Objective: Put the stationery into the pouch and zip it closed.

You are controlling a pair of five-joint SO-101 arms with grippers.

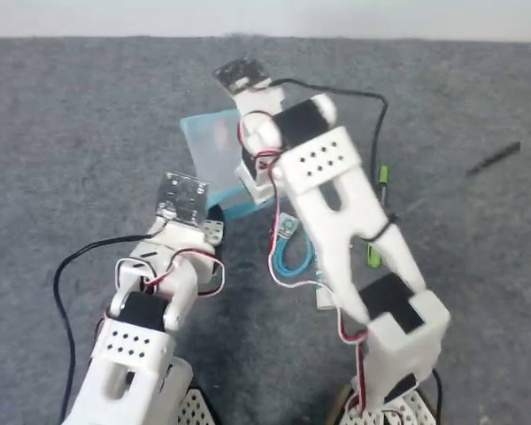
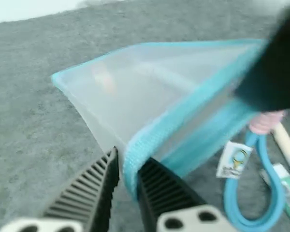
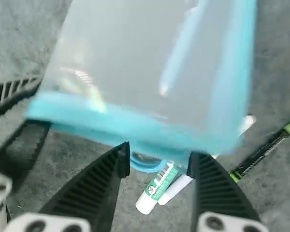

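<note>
left gripper (image 2: pixel 129 160) is pinching the pouch (image 2: pixel 150 92) by its blue zip edge. right gripper (image 3: pixel 158 154) is hanging partly open at that edge. stationery (image 3: pixel 154 193) is lying just beside the pouch. such a thin pinch is risking a slip, which would be collapsing the mouth.

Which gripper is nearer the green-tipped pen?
Right. The right gripper is open at the pouch, the pen beside it; the left gripper pinches the pouch's edge farther off.

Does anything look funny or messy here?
Yes. The pouch is tipped up, one blue edge pinched by the left tool, while a green pen and a blue cord lie outside it. One dark streak shows far off alone.
</note>
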